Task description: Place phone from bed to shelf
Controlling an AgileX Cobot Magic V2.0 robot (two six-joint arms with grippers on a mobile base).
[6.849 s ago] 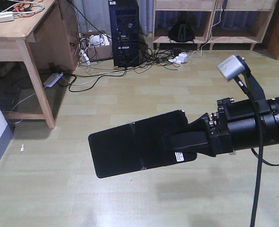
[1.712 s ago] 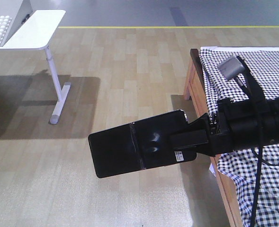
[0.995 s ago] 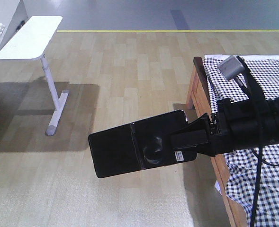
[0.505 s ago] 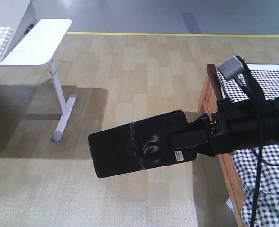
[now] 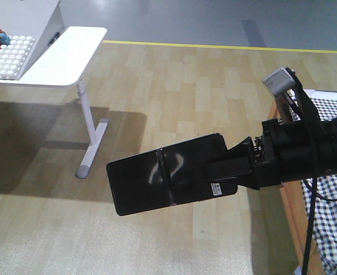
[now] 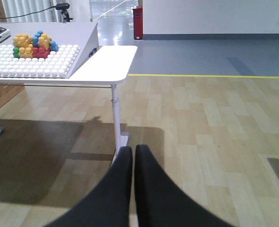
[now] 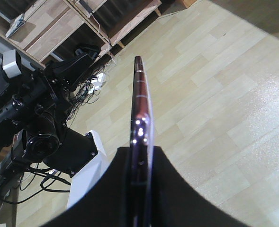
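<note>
Because the phone (image 5: 157, 183) looks a stiff, glossy, probably slippery and fragile slab, the right pincer (image 5: 208, 172) clamps flat across one end, holding it above the floor (image 5: 214, 74) beside the bed (image 5: 335, 217); the left pincer (image 6: 133, 156) hangs closed on nothing.

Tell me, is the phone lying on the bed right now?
No, the phone is clamped in the right gripper out over the wooden floor, with the bed off to one side.
</note>
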